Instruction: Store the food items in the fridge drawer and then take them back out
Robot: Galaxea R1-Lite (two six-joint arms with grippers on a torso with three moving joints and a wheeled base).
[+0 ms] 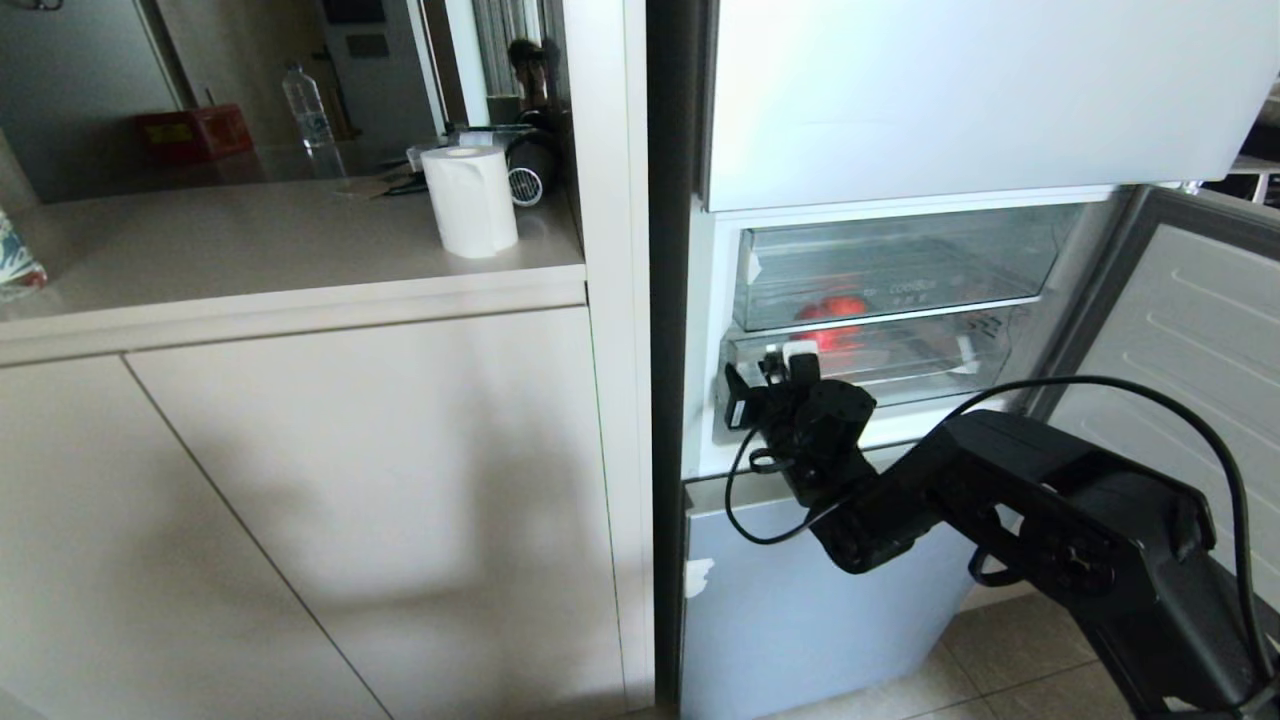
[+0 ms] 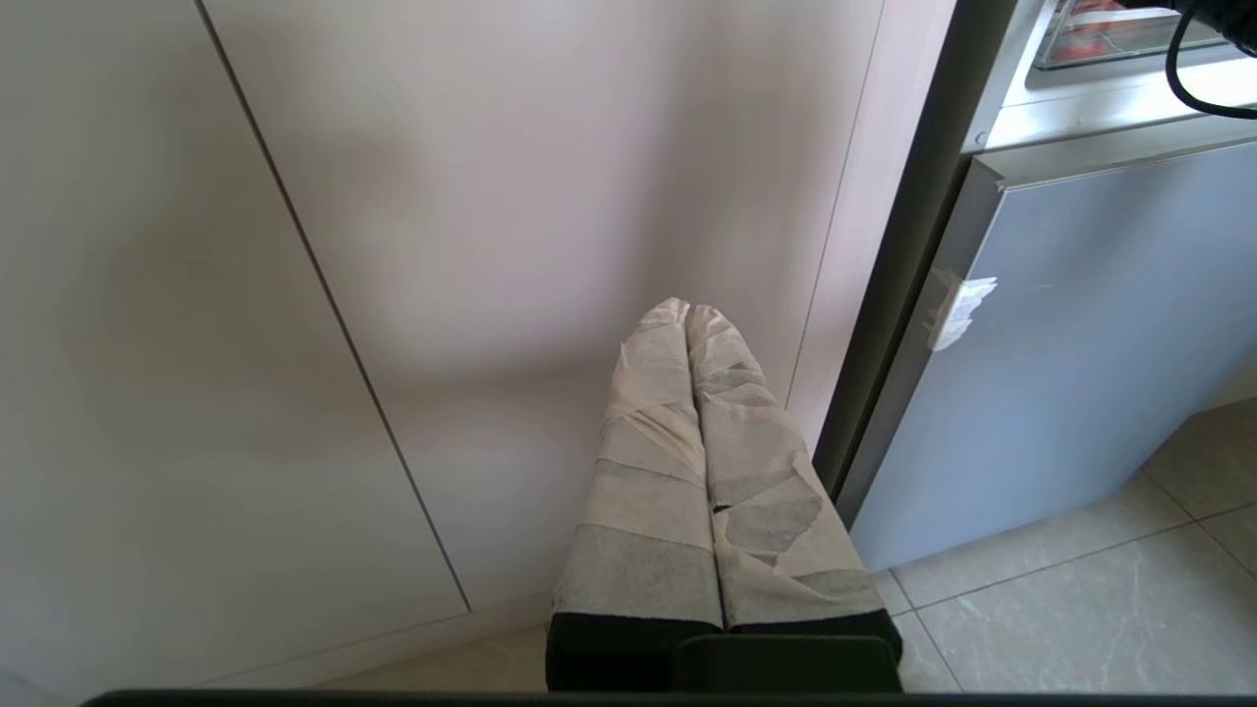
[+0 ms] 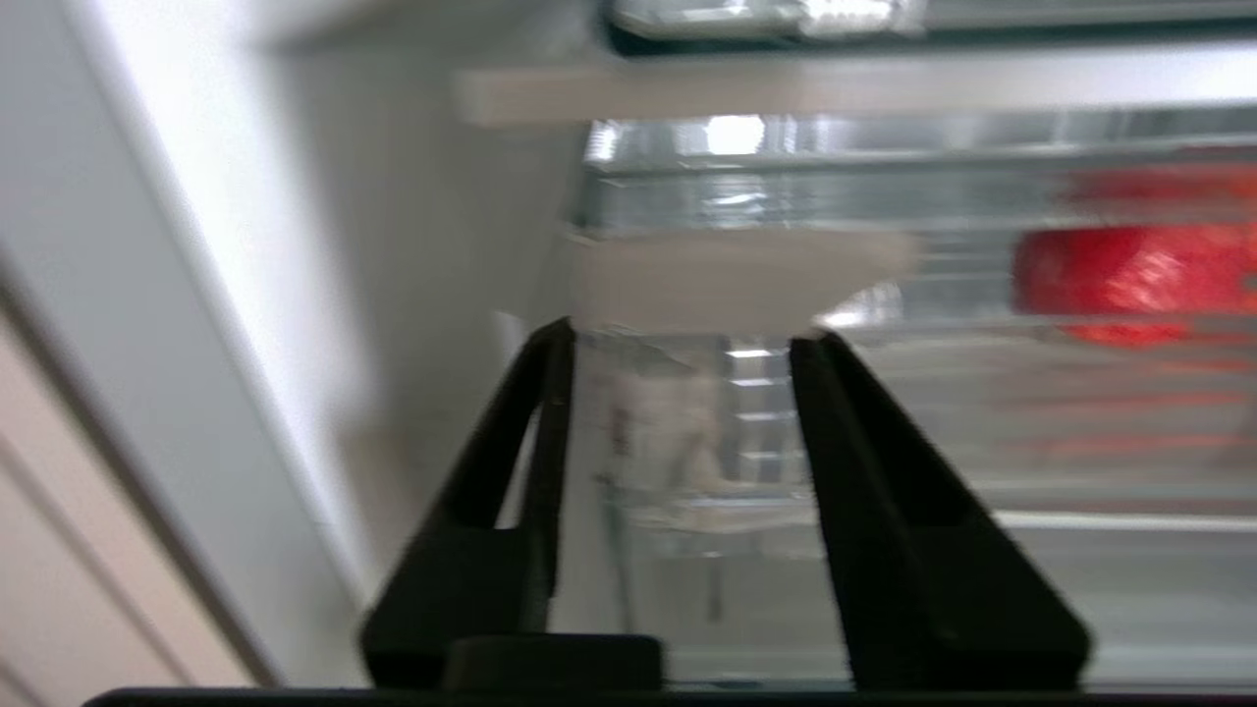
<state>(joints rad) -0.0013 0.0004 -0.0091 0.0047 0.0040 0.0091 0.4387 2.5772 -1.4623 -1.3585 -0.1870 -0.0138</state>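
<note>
Currently, in the head view, the right gripper is held at the left end of the fridge drawer, against its clear front lip. A red food item is seen through the plastic, up and to the right of the gripper; whether it sits in this drawer or in the clear tray above cannot be told. The open fridge door is seen at the right.

In the left wrist view, the left gripper is parked low before the cabinet door, taped fingers pressed together, nothing held.

In the right wrist view, the jaws are partly apart around a pale tab on the drawer front; whether it is actually pinched cannot be told. The food item is seen off to one side, behind plastic.

Risk is judged as follows: an off-centre pull at one end could skew and jam the drawer; a thin grip could slip off the lip; a jerk could roll the food item.
</note>
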